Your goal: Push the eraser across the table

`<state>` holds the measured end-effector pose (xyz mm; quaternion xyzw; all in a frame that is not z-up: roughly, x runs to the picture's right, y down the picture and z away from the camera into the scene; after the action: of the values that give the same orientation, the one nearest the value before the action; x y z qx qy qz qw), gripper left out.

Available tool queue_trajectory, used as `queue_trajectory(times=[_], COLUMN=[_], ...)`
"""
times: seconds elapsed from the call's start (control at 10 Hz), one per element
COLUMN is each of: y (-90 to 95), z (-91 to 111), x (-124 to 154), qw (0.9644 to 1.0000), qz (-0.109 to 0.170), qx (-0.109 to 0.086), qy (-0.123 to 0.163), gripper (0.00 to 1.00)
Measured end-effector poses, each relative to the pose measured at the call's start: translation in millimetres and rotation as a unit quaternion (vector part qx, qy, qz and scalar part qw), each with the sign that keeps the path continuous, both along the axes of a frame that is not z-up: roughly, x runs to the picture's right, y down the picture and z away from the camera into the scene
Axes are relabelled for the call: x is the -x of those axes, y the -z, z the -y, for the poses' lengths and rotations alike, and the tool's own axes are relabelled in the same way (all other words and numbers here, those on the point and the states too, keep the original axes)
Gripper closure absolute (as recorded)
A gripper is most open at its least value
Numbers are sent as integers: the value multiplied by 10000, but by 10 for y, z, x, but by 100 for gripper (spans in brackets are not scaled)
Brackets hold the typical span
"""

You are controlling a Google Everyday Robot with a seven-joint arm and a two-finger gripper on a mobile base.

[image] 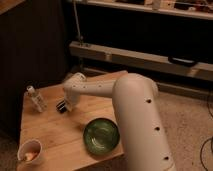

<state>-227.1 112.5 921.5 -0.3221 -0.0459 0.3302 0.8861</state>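
The table (pixel 50 127) has a pale wooden plank top and stands low in the left half of the camera view. My white arm reaches over it from the right. My gripper (pixel 62 106) is a dark tip low over the table's left-middle, just right of a clear bottle. A small dark block with a pale streak shows right at the gripper. I cannot separate the eraser from the gripper's own dark parts there.
A clear plastic bottle (pixel 36 98) stands near the table's back left. A green bowl (pixel 101 135) sits toward the front right, partly behind my arm. A white cup (pixel 30 151) with something orange inside stands at the front left corner. A dark cabinet and shelving stand behind.
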Motion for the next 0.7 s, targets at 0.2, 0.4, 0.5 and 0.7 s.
queue_trajectory(times=[0.2,0.4,0.5,0.7], y=[20,5,-36,-28], z=[10,11,36,58], x=[-7,-8,8,19], qw=[10000,10000,10000,9999], qz=[-3,1,48,66], qx=[-14,-8,-31,-64], qy=[27,45,43,46], gripper=[100,100,100,100])
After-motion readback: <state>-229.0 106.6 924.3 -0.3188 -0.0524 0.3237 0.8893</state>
